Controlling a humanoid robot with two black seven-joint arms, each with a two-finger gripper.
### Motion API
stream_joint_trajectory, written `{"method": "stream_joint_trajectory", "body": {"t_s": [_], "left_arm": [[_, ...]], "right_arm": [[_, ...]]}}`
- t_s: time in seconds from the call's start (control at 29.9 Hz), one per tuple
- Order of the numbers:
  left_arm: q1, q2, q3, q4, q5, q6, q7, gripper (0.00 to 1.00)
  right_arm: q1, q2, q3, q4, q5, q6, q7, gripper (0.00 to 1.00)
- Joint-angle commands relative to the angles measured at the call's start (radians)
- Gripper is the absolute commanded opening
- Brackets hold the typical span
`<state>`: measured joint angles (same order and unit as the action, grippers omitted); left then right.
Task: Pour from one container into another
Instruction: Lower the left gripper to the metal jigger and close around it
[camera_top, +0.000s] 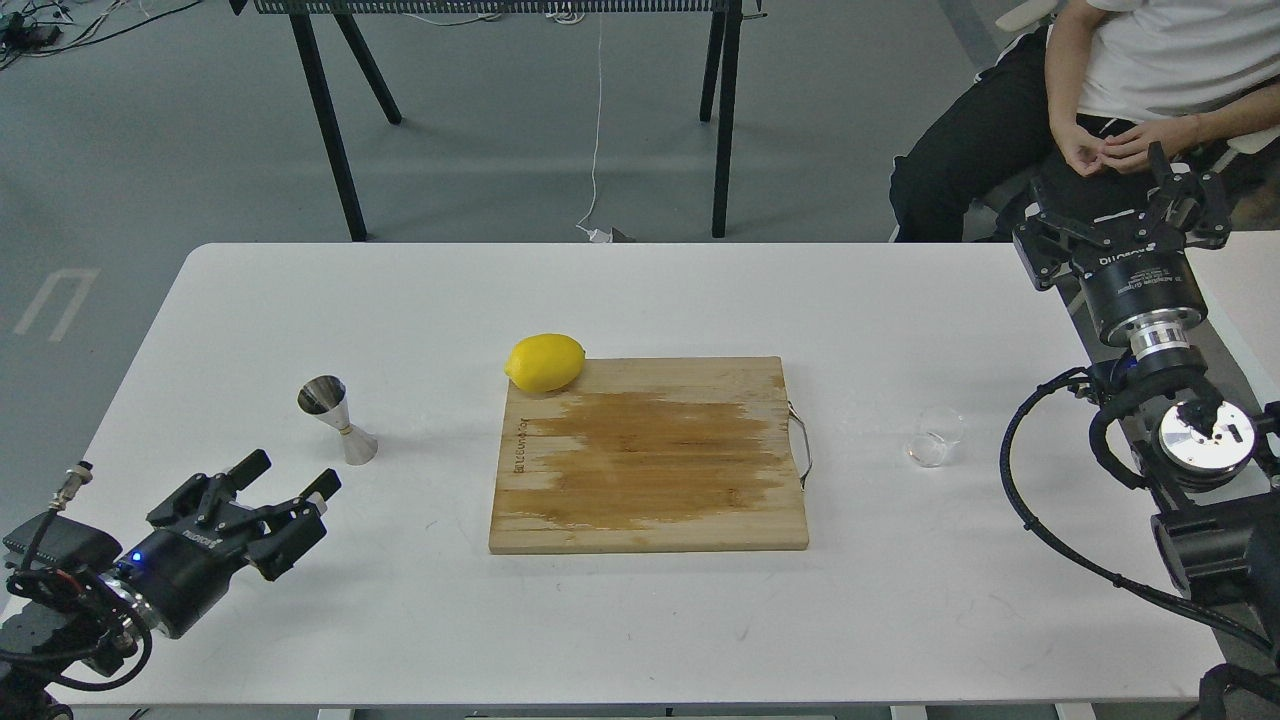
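The small clear glass cup (932, 438) stands on the white table (640, 300) right of the cutting board. The steel hourglass jigger (337, 420) stands upright left of the board. My left gripper (292, 482) is low over the table's front left, open and empty, a little below and left of the jigger. My right gripper (1120, 205) is raised at the table's far right edge, open and empty, well behind and right of the glass cup.
A wooden cutting board (650, 455) with a wet patch and a metal handle lies mid-table. A yellow lemon (545, 362) rests at its back left corner. A seated person (1100, 90) is behind the right gripper. A second table (1235, 290) adjoins on the right.
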<state>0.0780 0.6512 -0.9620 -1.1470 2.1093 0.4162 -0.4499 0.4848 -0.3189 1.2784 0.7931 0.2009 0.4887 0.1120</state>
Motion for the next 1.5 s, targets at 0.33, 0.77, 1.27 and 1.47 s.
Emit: {"method": "stream_joint_trajectory", "body": {"t_s": [0.33,0.77,1.27,1.47], "left_arm": [[-0.294,-0.188,0.157,0.452,0.072,0.073,0.007,0.89],[-0.346,-0.232,0.158,0.501,0.072,0.073,0.013,0.77],[-0.403,-0.304,0.157,0.612,0.071,0.073,0.011,0.56],[-0.412,-0.306,0.157,0.612,0.071,0.073,0.011,0.52]], "right_arm": [[0.002,0.000,-0.004,0.001,-0.003,0.000,0.000,1.00],[0.003,-0.011,-0.004,0.000,-0.003,0.000,0.000,1.00],[0.008,-0.014,-0.007,-0.002,-0.003,0.000,0.000,1.00],[0.012,-0.012,-0.008,-0.002,-0.003,0.000,0.000,1.00]]}}
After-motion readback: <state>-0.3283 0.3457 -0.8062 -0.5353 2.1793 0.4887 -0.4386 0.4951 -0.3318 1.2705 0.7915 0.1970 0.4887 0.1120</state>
